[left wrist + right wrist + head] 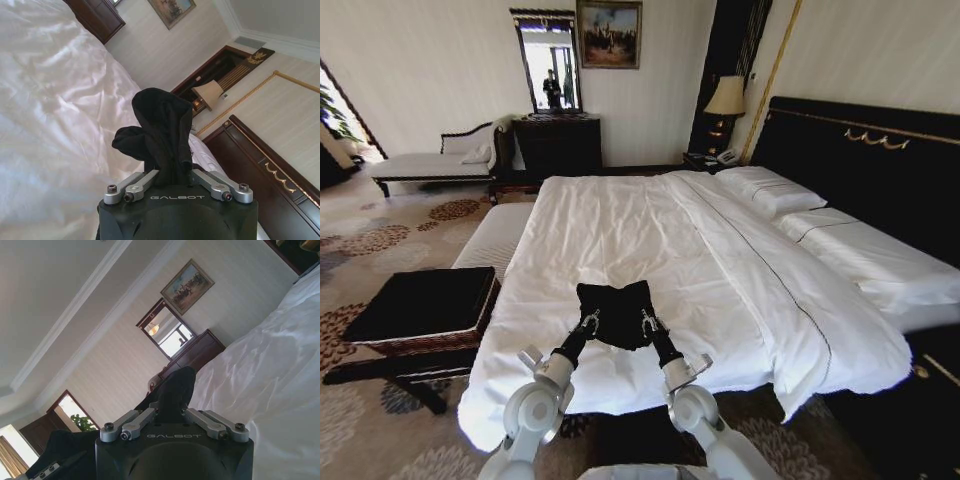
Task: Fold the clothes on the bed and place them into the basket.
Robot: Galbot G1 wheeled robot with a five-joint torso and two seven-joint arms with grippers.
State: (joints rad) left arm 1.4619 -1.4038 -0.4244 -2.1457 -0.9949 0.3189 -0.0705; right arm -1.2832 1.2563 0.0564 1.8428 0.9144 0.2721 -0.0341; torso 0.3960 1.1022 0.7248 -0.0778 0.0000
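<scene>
Head view showed the bed (pixel 650 230) reaching away from the robot, its white duvet wrinkled, two pillows (pixel 770 190) up by the black headboard (pixel 860 160). At the bed's near edge, about midway along it, the T-shirt (pixel 615 312) was held up between the two grippers, spread into a dark squarish shape above the duvet. Both arms reached over the bed and met the shirt at its near side: the left gripper (pixel 588 322) at the shirt's left near corner, the right gripper (pixel 648 321) at its right near corner, the two close together. From the left wrist, the left gripper (pixel 170 176) had its fingers pressed together on a fold of black cloth that stood up out of the jaws, with the duvet behind it. From the right wrist, the right gripper (pixel 170 412) likewise pinched a peak of the black cloth. To the bed's left, beside its near corner, sat the basket (pixel 425 312), its black lining facing up, on a dark wooden bench; a pale bench (pixel 495 238) lay along the same side of the bed, beyond the basket
</scene>
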